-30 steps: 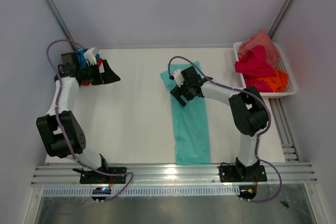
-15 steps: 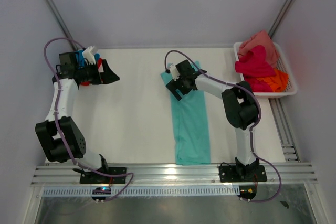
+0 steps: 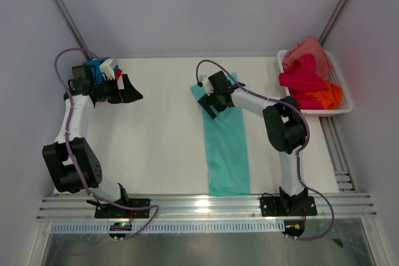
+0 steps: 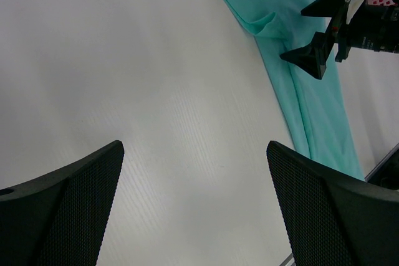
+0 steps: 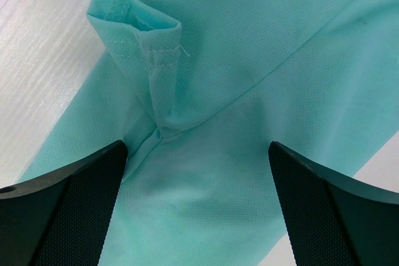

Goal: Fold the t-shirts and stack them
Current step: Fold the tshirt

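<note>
The mint-teal t-shirt (image 3: 225, 147) lies folded into a long narrow strip down the middle of the white table; it also shows in the left wrist view (image 4: 305, 85) and fills the right wrist view (image 5: 249, 91), where a hemmed sleeve opening (image 5: 149, 35) is seen. My right gripper (image 3: 210, 105) is open, low over the strip's far end by the sleeve, holding nothing. My left gripper (image 3: 132, 88) is open and empty at the far left of the table, away from the shirt. Salmon pink (image 3: 307, 53), magenta (image 3: 302, 78) and orange (image 3: 326, 96) t-shirts lie in the basket.
A white mesh basket (image 3: 343, 101) stands at the back right corner. A metal rail (image 3: 206, 205) runs along the near table edge by the arm bases. Grey walls close in the back and sides.
My right gripper moved up the strip toward its far end between the oldest frame and half a second ago, then held still. My left arm shifted only slightly.
</note>
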